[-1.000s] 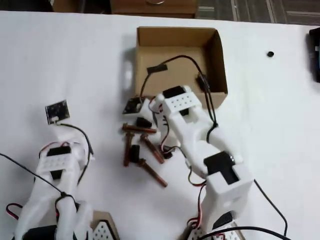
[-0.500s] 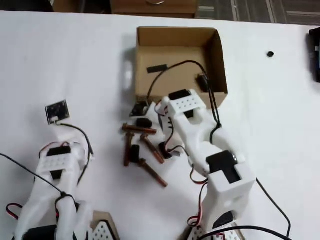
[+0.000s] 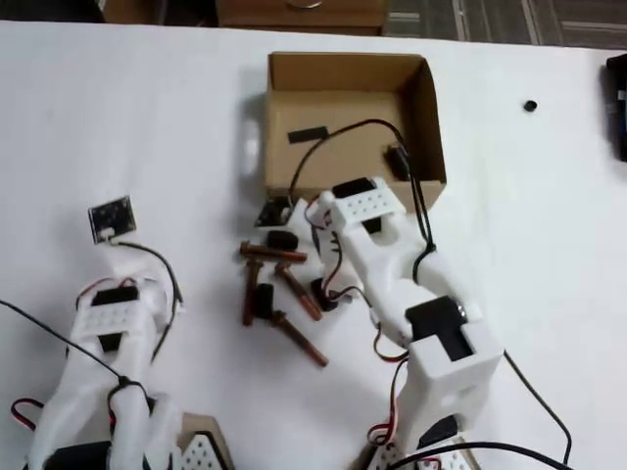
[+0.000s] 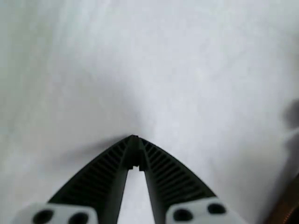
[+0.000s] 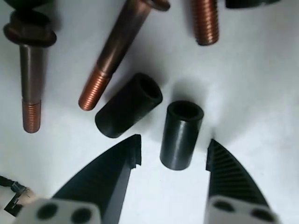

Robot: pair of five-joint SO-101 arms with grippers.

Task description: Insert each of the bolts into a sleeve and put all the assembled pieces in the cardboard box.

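High view: the R arm (image 3: 364,208) has slid right a bit in the last sec. Its cable (image 3: 364,121) no longer hides a dark strip (image 3: 309,134) on the floor of the cardboard box (image 3: 348,61) — can't tell what that strip is. The box sits just past this arm's wrist. Bolts (image 3: 272,253) and sleeves (image 3: 282,238) lie loose in a pile right by its tip, none joined yet. The L arm (image 3: 110,323) hasn't moved; the pile is well away from it.

L wrist view: the L gripper (image 4: 134,140) has its jaws pressed together w/ nothing in them. Bare table (image 4: 140,56) lies under and ahead of it.

R wrist view: the R gripper (image 5: 174,143) has its jaws wide apart. One sleeve (image 5: 181,135) lies right btw them, and neither jaw seems to touch it. A 2nd sleeve (image 5: 128,105) lies just outside one jaw, close to the first. Three bolts lie past the tips, e.g. the long bolt (image 5: 119,49) next to the 2nd sleeve.

What it means: the small slide looks like lining up on that one sleeve — I think a squeeze comes next. The job has hardly begun. No bolt is in a sleeve, and I see no done piece in the box.
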